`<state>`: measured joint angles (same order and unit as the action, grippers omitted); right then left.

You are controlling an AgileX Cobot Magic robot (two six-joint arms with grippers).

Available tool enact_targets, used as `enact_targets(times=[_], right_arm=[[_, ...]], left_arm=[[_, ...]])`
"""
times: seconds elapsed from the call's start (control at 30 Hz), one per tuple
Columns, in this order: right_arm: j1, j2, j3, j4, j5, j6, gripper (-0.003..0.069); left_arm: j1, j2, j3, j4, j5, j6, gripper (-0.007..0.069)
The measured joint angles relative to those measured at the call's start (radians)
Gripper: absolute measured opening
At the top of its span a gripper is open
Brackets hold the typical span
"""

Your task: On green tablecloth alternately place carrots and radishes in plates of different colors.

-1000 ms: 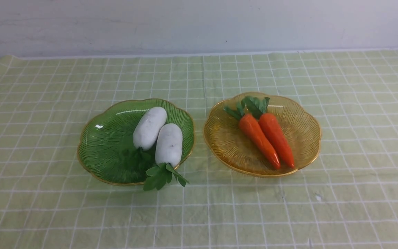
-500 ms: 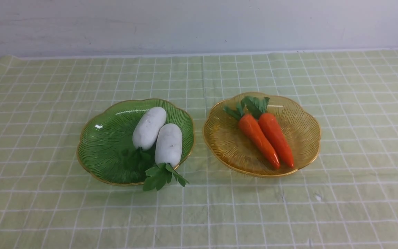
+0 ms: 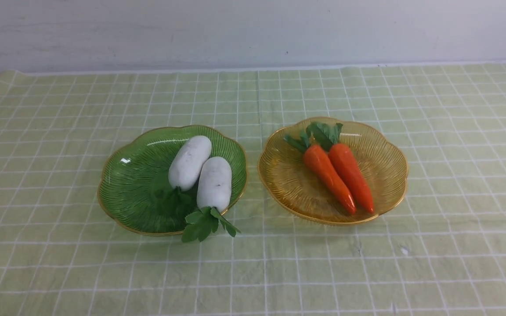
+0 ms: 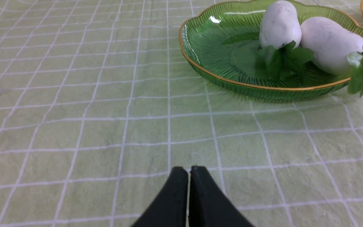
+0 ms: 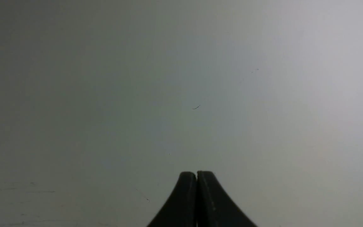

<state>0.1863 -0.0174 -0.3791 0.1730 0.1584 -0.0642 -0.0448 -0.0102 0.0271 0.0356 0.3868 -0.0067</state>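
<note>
The green tablecloth (image 3: 253,272), pale yellow-green with a white grid, spreads beneath everything; its 12 o'clock edge runs along the foot of the pale wall (image 3: 253,35), and a fold rises near 11 o'clock. The cloth extends well past both plates towards 3, 6 and 9 o'clock.

Two translucent, ribbed, scalloped plates with gold rims lie on it. From the front view's centre, the green plate (image 3: 134,188) is at 9 o'clock and the amber plate (image 3: 288,188) at 3 o'clock. They sit apart, with a narrow strip of cloth between their facing rims.

The green plate holds both white radishes, side by side and slightly slanted. Reckoned from its centre, the farther radish (image 3: 190,162) lies towards 1 o'clock, its leaves inside the dish; the nearer radish (image 3: 215,182) lies at 3 o'clock, its leaves hanging over the rim around 5 o'clock.

The amber plate holds two orange carrots lying alongside each other. The left carrot (image 3: 329,179) and right carrot (image 3: 351,177) have their leafy tops towards 11 o'clock and their tips towards 5 o'clock.

The left gripper (image 4: 189,171) is fully closed, holding nothing, above the cloth. The right gripper (image 5: 196,176) is also closed with nothing between its fingers, the wall beyond it.
</note>
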Motion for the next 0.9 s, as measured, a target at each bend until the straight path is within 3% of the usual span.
enact_targets(times=[0.2, 0.33, 0.63, 0.77, 0.9], right_arm=[[0.000, 0.000, 0.000, -0.028, 0.000, -0.016, -0.0014], [-0.007, 0.000, 0.022, -0.112, 0.018, -0.055, -0.0014], [-0.200, 0.001, 0.355, -0.173, 0.085, -0.063, -0.0014], [-0.217, 0.002, 0.405, -0.173, 0.208, -0.063, -0.0014], [-0.217, 0.002, 0.401, -0.173, 0.232, -0.066, -0.0014]], left_arm=[[0.000, 0.000, 0.000, 0.000, 0.000, 0.000, -0.0008], [0.000, 0.000, 0.000, 0.000, 0.000, 0.000, -0.0008], [0.000, 0.000, 0.000, 0.000, 0.000, -0.001, -0.0008], [0.000, 0.000, 0.000, 0.000, 0.000, -0.001, -0.0008], [0.000, 0.000, 0.000, 0.000, 0.000, -0.001, -0.0008]])
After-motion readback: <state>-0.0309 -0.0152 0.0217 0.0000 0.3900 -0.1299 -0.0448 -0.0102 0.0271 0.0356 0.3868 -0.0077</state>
